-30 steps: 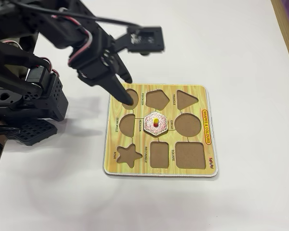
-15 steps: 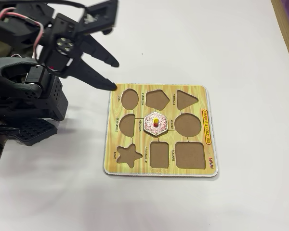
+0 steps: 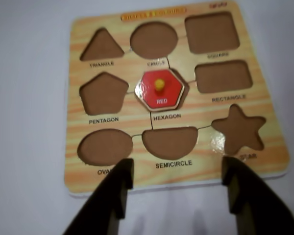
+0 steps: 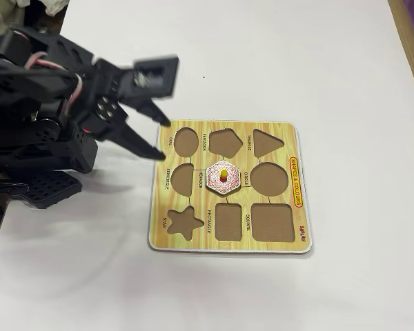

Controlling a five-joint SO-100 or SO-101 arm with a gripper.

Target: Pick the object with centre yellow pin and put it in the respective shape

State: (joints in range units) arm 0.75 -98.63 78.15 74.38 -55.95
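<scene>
At the board's [image 4: 290, 238] centre the red hexagon piece [image 3: 160, 88] sits in the cut-out labelled HEXAGON, yellow pin [image 3: 159, 84] up; in the wrist view it looks slightly rotated, with a sliver of brown recess showing along its right edge, so I cannot tell whether it is fully seated or only resting in the opening; the fixed view shows it [image 4: 223, 176] at the middle of the board, washed out pale by glare.

Gripper [image 3: 174, 169] spread wide, holding nothing; its two dark fingers [image 3: 118, 180] frame the board's near edge below the SEMICIRCLE label in the wrist view; in the fixed view it [image 4: 162, 141] hangs just off the board's left edge, near the oval, apart from the piece.

Risks, as judgement: if the piece is only half seated, a bump to the board could tip it out; a low sweep of the open fingers across the board edge could shove the whole board, since nothing visibly holds it to the table [image 4: 359, 83]; a re-grasp of the small pin could slip, the pin being narrow against wide jaws.

Count: one board; nine cut-outs (triangle, circle, square, pentagon, hexagon, rectangle, oval, semicircle, star); eight empty, one filled; one piece; one pin; one gripper, two fingers.
</scene>
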